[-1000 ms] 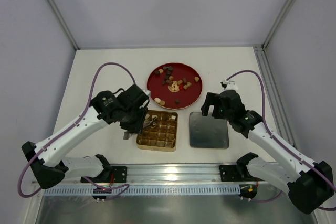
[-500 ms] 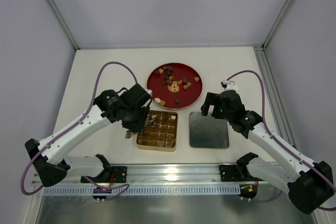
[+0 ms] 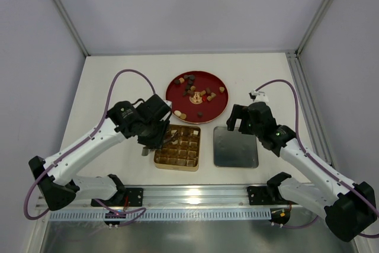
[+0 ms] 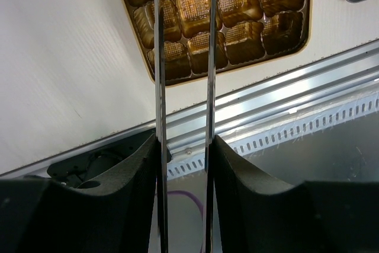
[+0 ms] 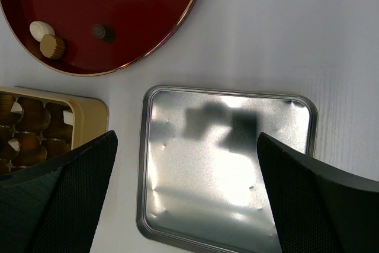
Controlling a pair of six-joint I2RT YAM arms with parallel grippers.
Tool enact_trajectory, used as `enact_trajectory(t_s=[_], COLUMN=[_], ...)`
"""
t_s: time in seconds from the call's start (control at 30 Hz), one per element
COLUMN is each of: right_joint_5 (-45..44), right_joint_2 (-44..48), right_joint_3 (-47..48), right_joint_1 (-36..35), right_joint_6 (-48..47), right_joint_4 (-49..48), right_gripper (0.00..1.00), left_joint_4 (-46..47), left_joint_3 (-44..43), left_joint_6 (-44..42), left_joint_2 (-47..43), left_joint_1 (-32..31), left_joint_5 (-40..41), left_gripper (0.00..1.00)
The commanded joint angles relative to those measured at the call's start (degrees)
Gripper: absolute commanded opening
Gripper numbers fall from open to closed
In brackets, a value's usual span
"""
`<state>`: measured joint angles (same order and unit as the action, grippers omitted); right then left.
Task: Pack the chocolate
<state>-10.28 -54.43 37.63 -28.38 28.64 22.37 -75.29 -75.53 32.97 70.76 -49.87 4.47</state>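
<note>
White tabletop (image 3: 118,69): left jaws hover slightly parted over the gold box (image 3: 177,169), grip unclear; loose chocolates (image 3: 211,95) lie just beyond it; right jaws spread wide.

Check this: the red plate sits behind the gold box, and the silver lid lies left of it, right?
No: the silver lid lies right of the gold box, as the top external view shows. The red plate does sit behind it.

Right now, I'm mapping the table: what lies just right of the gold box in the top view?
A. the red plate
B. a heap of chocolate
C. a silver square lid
C: the silver square lid lies flat beside the gold box; the red plate sits farther back.
</note>
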Motion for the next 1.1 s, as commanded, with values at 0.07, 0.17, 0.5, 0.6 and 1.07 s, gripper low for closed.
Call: enact_trajectory(t_s=[0.07, 0.17, 0.5, 0.6, 1.07], right_joint_5=[-0.09, 0.09, 4.04, 5.53, 6.33], right_joint_2=[-0.15, -0.32, -1.37, -1.46, 0.64], right_joint_3=[0.08, 0.78, 4.29, 5.09, 3.6], right_joint_1=[0.17, 0.17, 0.08, 0.17, 0.17], right_joint_6=[0.1, -0.17, -2.98, -3.86, -3.86], right_joint_4=[-2.16, -1.81, -0.05, 0.57, 0.39], right_gripper=[1.0, 1.0, 1.0, 1.0, 1.0], left_joint_4=[0.05, -0.91, 4.7, 9.18, 29.66], left_joint_3=[-4.62, -8.83, -17.8, -18.95, -17.03], left_joint_6=[-0.19, -0.8, -6.69, -7.22, -13.37], left_joint_2=[-0.36, 0.16, 7.89, 12.02, 31.8], left_joint_1=[-0.23, -0.06, 17.15, 23.22, 43.53], left_joint_5=[0.8, 2.03, 2.21, 3.79, 3.27], left_gripper=[0.39, 0.41, 0.41, 0.41, 0.43])
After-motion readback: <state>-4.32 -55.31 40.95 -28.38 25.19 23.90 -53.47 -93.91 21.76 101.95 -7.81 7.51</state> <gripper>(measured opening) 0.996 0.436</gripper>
